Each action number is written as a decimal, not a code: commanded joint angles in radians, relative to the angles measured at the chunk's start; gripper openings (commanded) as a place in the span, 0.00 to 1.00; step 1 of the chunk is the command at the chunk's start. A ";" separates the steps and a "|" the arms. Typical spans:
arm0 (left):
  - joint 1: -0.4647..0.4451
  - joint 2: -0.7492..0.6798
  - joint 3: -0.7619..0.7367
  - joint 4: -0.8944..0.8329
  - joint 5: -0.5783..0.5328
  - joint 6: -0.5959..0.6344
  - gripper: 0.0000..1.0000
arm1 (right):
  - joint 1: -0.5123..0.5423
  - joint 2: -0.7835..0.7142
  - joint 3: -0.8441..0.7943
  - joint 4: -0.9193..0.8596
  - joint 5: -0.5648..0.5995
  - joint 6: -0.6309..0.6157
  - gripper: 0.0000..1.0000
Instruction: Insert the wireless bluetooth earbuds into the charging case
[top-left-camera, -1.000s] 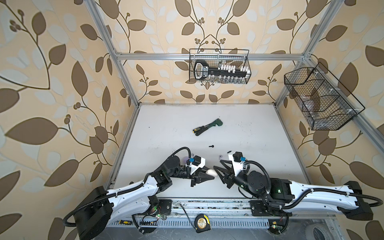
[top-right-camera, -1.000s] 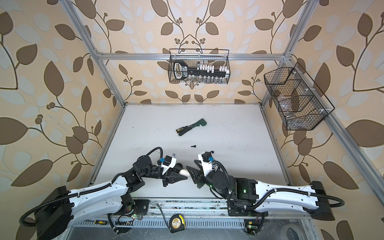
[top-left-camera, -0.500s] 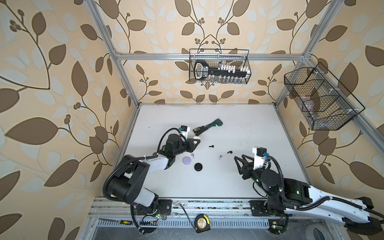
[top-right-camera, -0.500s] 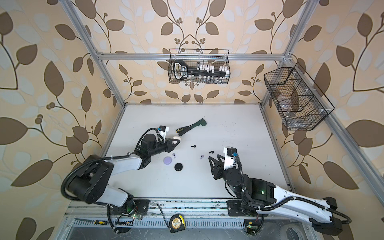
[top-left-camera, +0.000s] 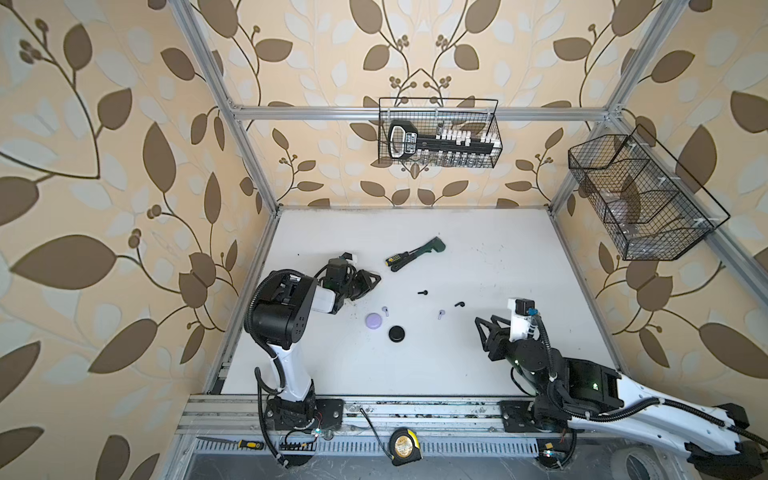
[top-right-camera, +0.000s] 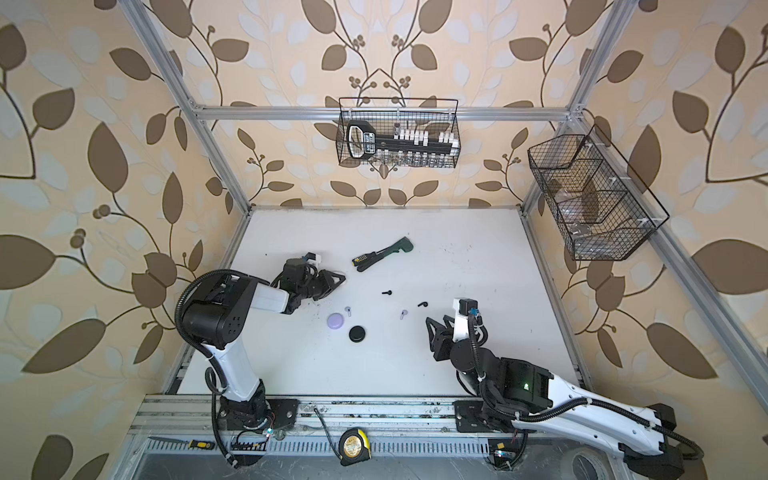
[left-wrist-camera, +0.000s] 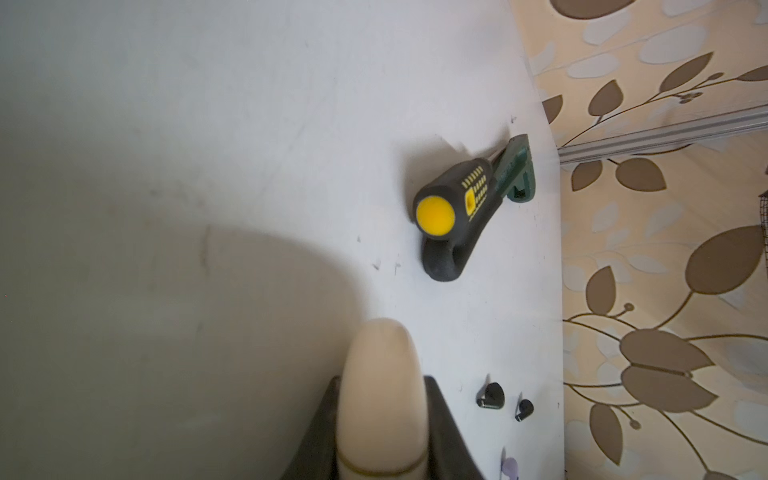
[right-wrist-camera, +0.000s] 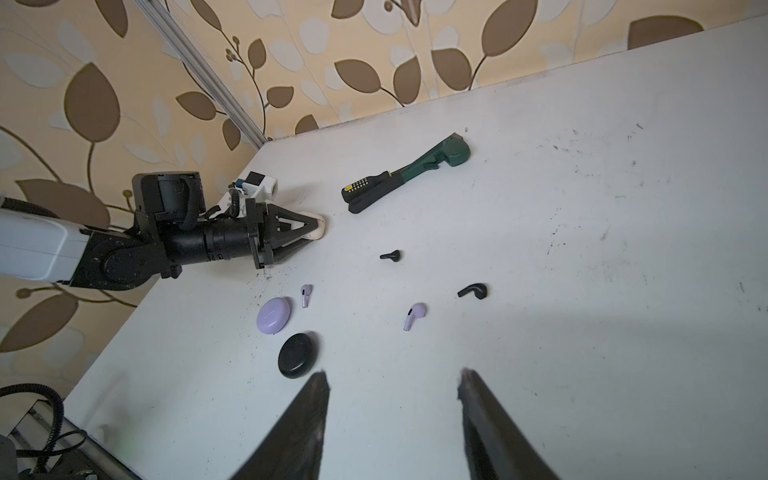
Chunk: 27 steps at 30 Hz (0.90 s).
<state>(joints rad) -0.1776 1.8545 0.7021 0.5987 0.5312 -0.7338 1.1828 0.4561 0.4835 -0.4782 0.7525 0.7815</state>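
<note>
Status: left fingers (left-wrist-camera: 446, 440) clamped on smooth cream-white oval plastic case (left-wrist-camera: 381, 390). Right fingers (right-wrist-camera: 486, 428) spread apart, empty, above white desk (right-wrist-camera: 582, 208).

Screwdriver (top-left-camera: 395, 260) lies against a green-headed wrench (top-left-camera: 432, 245).

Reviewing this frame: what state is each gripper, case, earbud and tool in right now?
Left gripper: shut on the cream case.
Right gripper: jaws open, empty.
Cream case: held, looks closed.
Lilac case: closed, on the table.
Black case: closed, on the table.
Lilac earbuds: both loose on the table.
Black earbuds: both loose on the table.
Screwdriver: lying against the green wrench.
</note>
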 joint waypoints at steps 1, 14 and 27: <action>-0.007 0.036 0.040 -0.097 -0.034 0.043 0.00 | -0.006 0.026 0.003 0.002 -0.012 0.008 0.52; -0.006 0.066 0.096 -0.220 -0.109 0.135 0.11 | -0.020 0.075 0.003 0.028 -0.041 -0.009 0.53; -0.006 0.004 0.089 -0.278 -0.150 0.184 0.69 | -0.051 0.158 0.185 -0.039 0.027 -0.149 0.61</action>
<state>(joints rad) -0.1841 1.8690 0.8158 0.4950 0.4782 -0.5854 1.1423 0.5869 0.5865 -0.4942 0.7288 0.7010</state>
